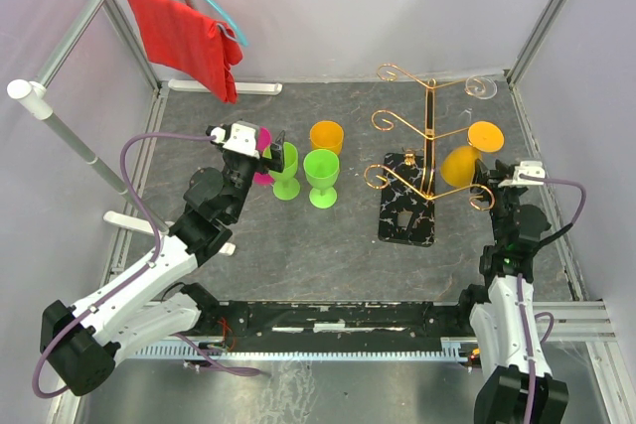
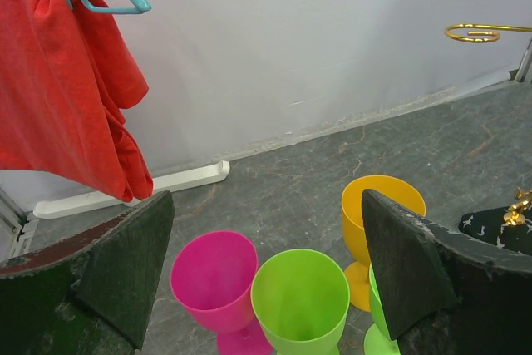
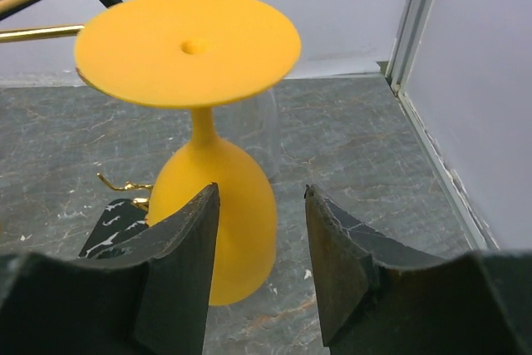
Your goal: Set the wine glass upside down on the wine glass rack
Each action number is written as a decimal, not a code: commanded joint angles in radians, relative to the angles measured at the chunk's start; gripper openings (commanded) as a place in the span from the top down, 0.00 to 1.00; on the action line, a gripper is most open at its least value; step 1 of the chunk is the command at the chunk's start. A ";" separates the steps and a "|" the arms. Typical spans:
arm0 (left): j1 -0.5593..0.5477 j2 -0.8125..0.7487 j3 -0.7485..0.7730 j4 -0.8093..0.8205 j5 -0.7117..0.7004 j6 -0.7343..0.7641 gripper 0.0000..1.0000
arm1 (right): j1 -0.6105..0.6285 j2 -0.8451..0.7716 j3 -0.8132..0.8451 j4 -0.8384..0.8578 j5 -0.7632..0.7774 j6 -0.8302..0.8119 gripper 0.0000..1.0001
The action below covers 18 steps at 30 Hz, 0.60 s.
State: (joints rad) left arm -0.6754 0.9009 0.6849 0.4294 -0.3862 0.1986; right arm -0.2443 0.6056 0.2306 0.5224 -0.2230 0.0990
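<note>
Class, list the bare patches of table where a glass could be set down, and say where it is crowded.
Free: the table in front, between the standing glasses and the near edge; the strip between those glasses and the rack. Crowded: around the glasses by the left hand; right of the rack, with hanging orange glass and right hand.

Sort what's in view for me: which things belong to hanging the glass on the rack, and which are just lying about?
Job: orange wine glass, upside down at the rack; gold wire wine glass rack; right end effector.

Lying about: two green glasses; pink glass; upright orange glass; clear glass on the rack; red cloth.
</note>
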 commanded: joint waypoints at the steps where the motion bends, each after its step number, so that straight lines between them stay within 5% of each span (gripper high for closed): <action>1: 0.005 -0.001 0.009 0.039 0.003 -0.020 0.01 | -0.014 -0.008 0.009 -0.010 0.049 -0.010 0.47; 14: 0.011 0.013 0.018 0.033 0.012 -0.021 0.01 | -0.059 0.035 0.177 -0.149 0.414 -0.042 0.50; 18: 0.013 0.032 0.099 -0.081 0.008 -0.054 0.01 | -0.064 0.106 0.314 -0.270 0.486 -0.079 0.52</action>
State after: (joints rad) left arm -0.6685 0.9161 0.6880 0.4171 -0.3828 0.1982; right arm -0.3008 0.6647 0.3965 0.3328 0.1303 0.0711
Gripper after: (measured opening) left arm 0.993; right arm 0.492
